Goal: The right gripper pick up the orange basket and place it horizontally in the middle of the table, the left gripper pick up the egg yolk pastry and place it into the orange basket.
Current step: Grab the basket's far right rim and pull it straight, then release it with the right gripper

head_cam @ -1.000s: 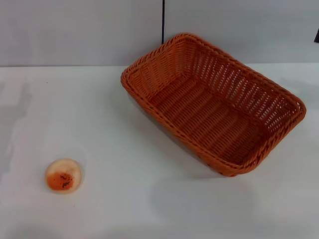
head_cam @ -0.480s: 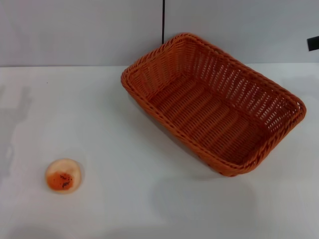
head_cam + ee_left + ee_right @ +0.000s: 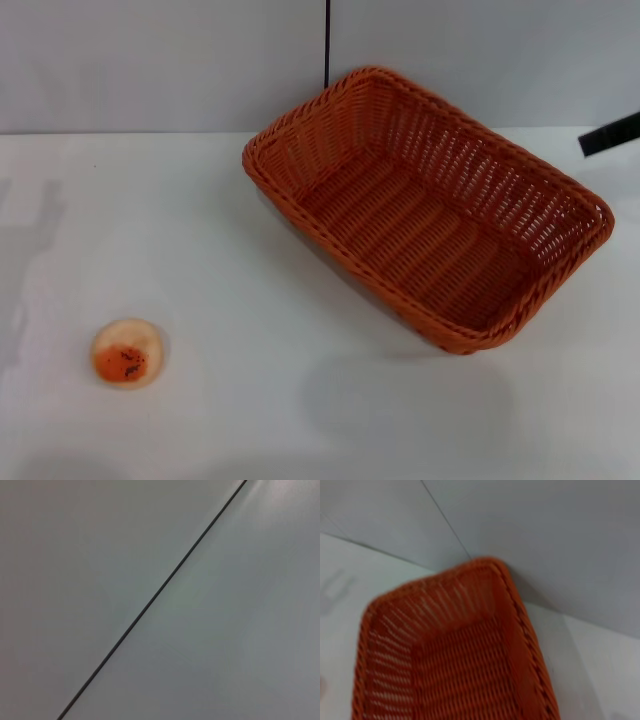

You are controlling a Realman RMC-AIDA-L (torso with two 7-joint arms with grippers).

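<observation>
The orange basket (image 3: 470, 160) stands empty on the white table (image 3: 250, 390), right of the middle and turned at a slant. Far off at the front left lies the egg yolk pastry (image 3: 128, 353), orange top up. A black part of my right gripper (image 3: 610, 133) pokes in at the right edge, behind the basket's far right corner and apart from it. The right wrist view looks down into one end of the basket (image 3: 435, 615) from close above. My left gripper shows in no view; its wrist camera faces only the grey wall.
A grey wall (image 3: 150, 60) with a dark vertical seam (image 3: 327, 40) rises behind the table's back edge. Bare white tabletop stretches between the pastry and the basket.
The black part of my right gripper has come farther into the head view from the right edge, toward the basket. Basket and pastry have not moved.
</observation>
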